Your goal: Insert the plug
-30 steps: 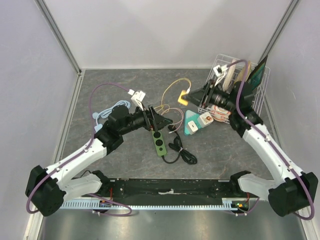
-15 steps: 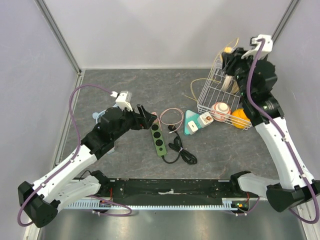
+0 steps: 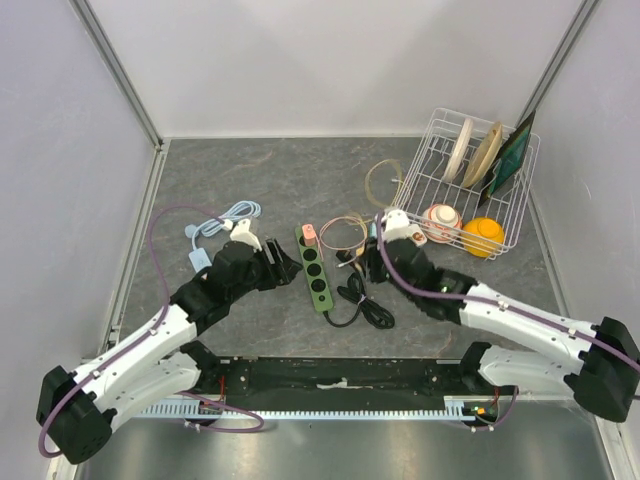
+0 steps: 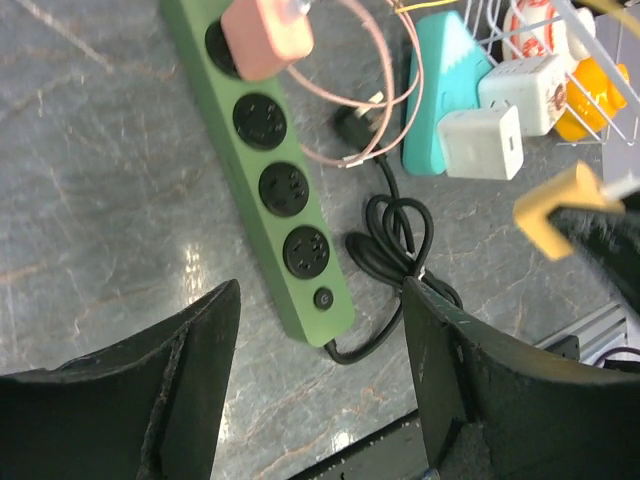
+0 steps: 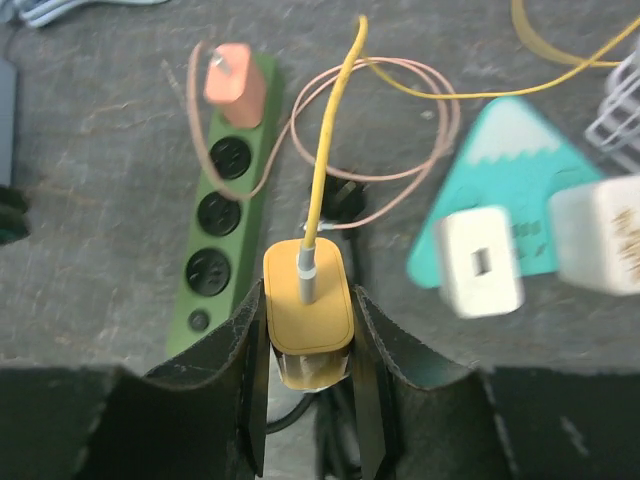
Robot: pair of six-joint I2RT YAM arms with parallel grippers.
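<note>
The green power strip (image 3: pixel 313 266) lies on the table, a pink plug (image 3: pixel 309 232) standing in its far socket. My right gripper (image 5: pixel 308 345) is shut on a yellow plug (image 5: pixel 308 300), whose yellow cable (image 5: pixel 335 130) trails away toward the rack. It hovers just right of the strip (image 5: pixel 222 240), over the black cord. My left gripper (image 4: pixel 320 295) is open and holds nothing. It hangs just left of the strip (image 4: pixel 270 190), beside its middle. From the left wrist view the yellow plug (image 4: pixel 560 205) shows at the right, in the other arm's fingers.
A coiled black cord (image 3: pixel 362 300) runs from the strip's near end. A teal triangular block (image 4: pixel 440 80) and white adapters (image 4: pixel 482 142) lie to the right. A wire dish rack (image 3: pixel 437 135) with plates and an orange cup stands at the back right. A blue cable (image 3: pixel 225 220) lies at the left.
My right arm has come down from the dish rack to the table's middle beside the strip. The left arm has drawn back to the left of the strip.
</note>
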